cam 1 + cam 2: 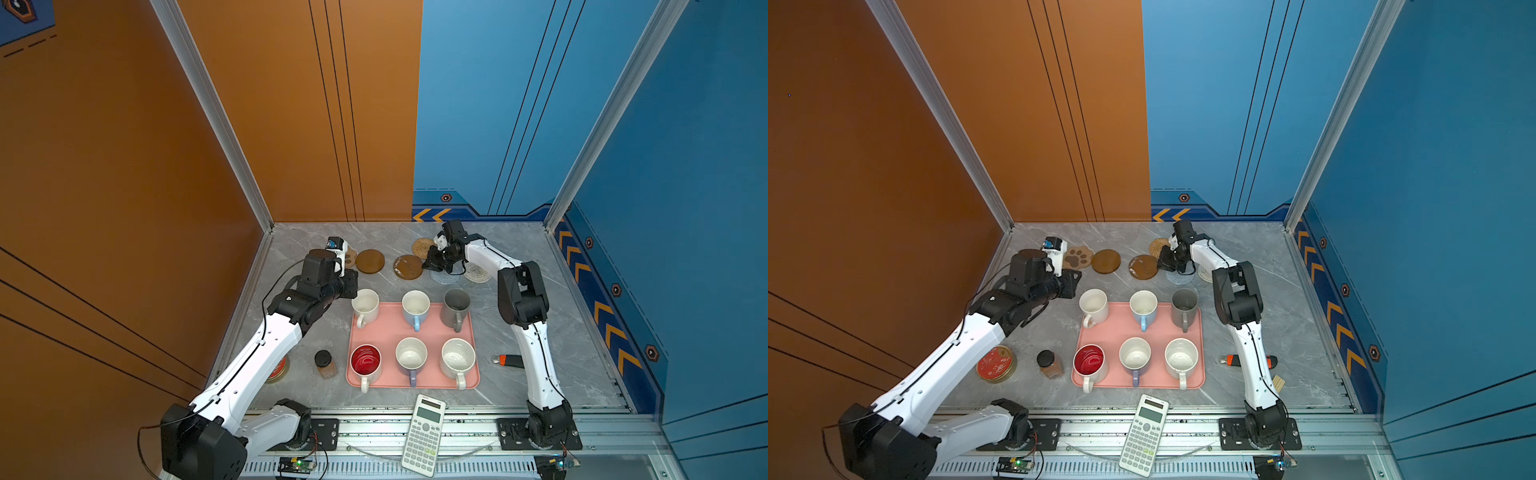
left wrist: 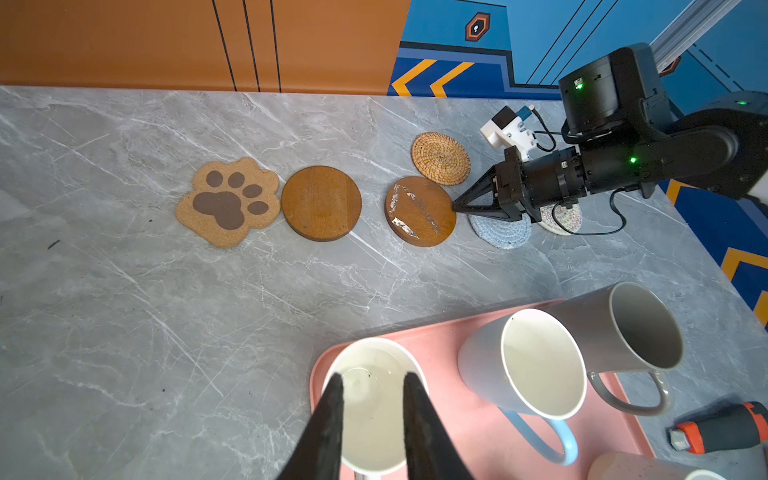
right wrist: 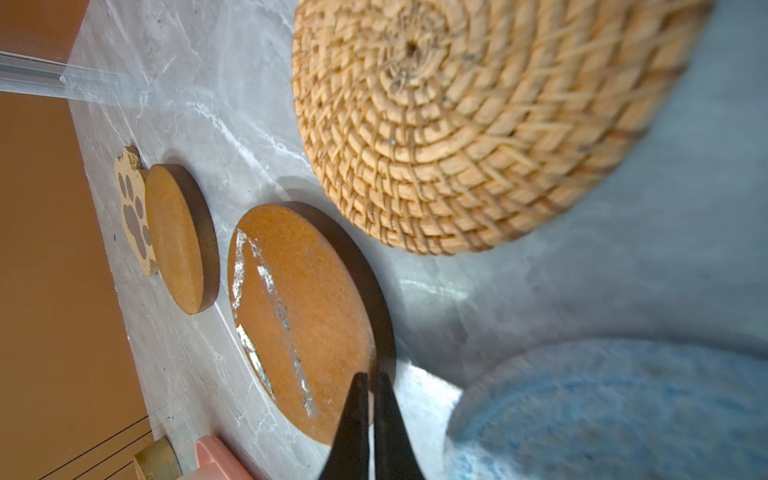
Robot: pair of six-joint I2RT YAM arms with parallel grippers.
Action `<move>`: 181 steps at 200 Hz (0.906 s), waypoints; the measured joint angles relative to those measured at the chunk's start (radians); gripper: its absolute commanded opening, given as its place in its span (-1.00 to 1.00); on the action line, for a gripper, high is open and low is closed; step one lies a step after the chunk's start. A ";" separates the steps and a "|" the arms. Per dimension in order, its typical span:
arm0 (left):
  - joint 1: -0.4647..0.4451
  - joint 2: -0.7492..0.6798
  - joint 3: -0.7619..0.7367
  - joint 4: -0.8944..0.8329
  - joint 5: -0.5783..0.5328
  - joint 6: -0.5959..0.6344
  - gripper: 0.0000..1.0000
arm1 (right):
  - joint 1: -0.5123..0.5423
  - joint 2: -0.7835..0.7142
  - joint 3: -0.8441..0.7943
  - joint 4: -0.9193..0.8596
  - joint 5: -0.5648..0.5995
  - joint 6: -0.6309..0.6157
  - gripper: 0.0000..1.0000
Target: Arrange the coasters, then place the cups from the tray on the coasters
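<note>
Six coasters lie along the back: paw-shaped (image 2: 228, 201), brown disc (image 2: 321, 203), scratched brown disc (image 2: 419, 212), rattan round (image 2: 440, 158), grey-blue knitted (image 2: 500, 232) and whitish woven (image 1: 478, 272). My right gripper (image 3: 370, 376) is shut, its tips at the scratched disc's edge, with nothing held. The pink tray (image 1: 388, 332) holds the cups: white (image 1: 365, 305), light blue (image 1: 415, 307), grey (image 1: 456, 305), red-inside (image 1: 365, 360), lavender (image 1: 411, 355) and speckled (image 1: 458, 357). Above the white cup's mouth my left gripper (image 2: 374, 376) is open, its fingers apart.
A red tin (image 1: 995, 363) and a brown jar (image 1: 325, 363) stand left of the tray. An orange-and-black tool (image 1: 509, 360) lies to its right, beside my right arm. A calculator (image 1: 424, 434) rests on the front rail.
</note>
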 measured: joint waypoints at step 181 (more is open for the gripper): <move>0.000 -0.016 -0.014 0.002 -0.011 0.000 -0.45 | -0.034 -0.005 -0.042 0.056 -0.029 0.039 -0.90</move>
